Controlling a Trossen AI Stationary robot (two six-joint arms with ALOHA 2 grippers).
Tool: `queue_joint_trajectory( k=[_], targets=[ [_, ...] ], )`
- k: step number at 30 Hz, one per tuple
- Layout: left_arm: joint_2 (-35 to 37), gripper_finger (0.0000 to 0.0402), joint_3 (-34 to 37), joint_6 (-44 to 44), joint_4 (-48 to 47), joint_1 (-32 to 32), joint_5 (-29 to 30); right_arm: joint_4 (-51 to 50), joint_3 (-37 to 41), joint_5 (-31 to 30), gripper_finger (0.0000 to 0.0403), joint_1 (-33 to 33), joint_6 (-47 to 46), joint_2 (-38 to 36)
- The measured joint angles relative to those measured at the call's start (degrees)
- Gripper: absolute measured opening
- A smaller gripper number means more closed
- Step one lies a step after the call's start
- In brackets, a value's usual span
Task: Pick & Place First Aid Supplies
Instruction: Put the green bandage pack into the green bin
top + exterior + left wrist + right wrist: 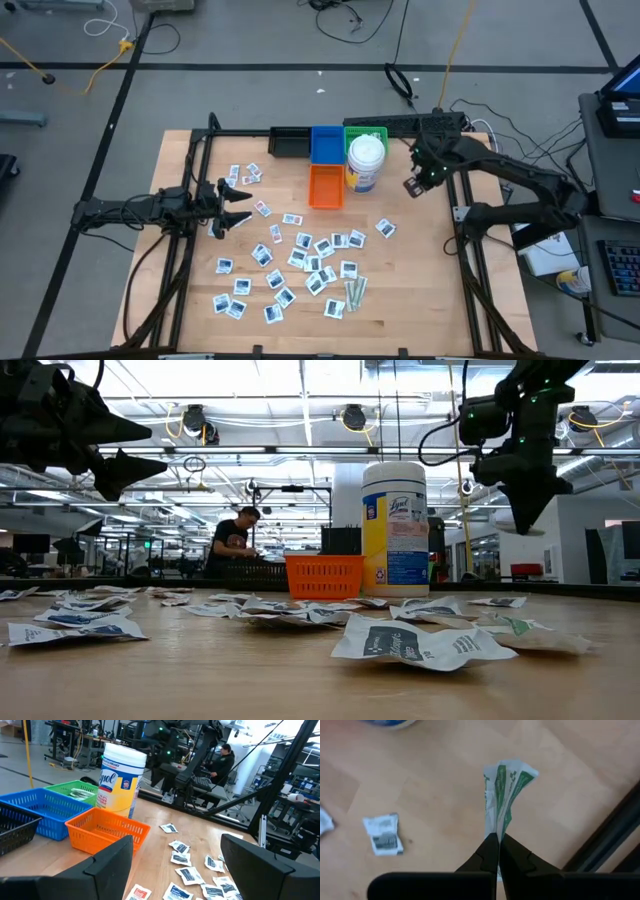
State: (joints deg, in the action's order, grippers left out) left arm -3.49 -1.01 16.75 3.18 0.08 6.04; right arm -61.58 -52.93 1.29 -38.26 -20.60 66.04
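Right claw [498,851]: closed on a green-printed wrapped strip [504,795], held above the counter [420,260] beside the wipes canister [365,162]; the right wrist view showed the strip. Left claw [236,206]: fingers spread, empty, near scattered white packets [305,262].

The wipes tub [366,162] stands near the back middle of the desk [420,300]. Four baskets sit to its left and behind it: one [326,186] just left of it, another [325,143] behind that, a third [365,134] directly behind the tub, a fourth [289,142] farthest left. The packets [300,255] lie scattered in front of the tub, spreading leftward. The right end effector [416,185] hangs just right of the tub, clamped on a wrapped strip [504,795]. The left end effector [236,207] hovers well left of the tub, fingers spread.
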Motion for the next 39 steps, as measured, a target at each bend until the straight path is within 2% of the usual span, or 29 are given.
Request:
queue_joint_trajectory(
  k=[9,17,22,27,31,39],
  targets=[
    [0.0,0.0306,0.0,0.0,0.0,0.0,0.0,0.3,0.0,-0.3,0.0000,-9.3,-4.6,2.1],
    [0.0,0.0306,0.0,0.0,0.0,0.0,0.0,0.4,0.0,-4.8,0.0000,-16.5,-14.1,3.4],
    [0.0,0.0306,0.0,0.0,0.0,0.0,0.0,2.0,-1.3,-5.4,0.0000,-19.1,-17.1,8.0],
    [0.0,0.0306,0.0,0.0,0.0,0.0,0.0,4.5,-6.4,-1.5,0.0000,-20.9,-17.7,15.9],
    [0.0,0.0306,0.0,0.0,0.0,0.0,0.0,7.0,-11.6,4.0,0.0000,-22.2,-17.8,22.7],
    [0.0,0.0306,0.0,0.0,0.0,0.0,0.0,10.4,-26.4,10.1,0.0000,-22.8,-17.6,35.3]
  ],
)
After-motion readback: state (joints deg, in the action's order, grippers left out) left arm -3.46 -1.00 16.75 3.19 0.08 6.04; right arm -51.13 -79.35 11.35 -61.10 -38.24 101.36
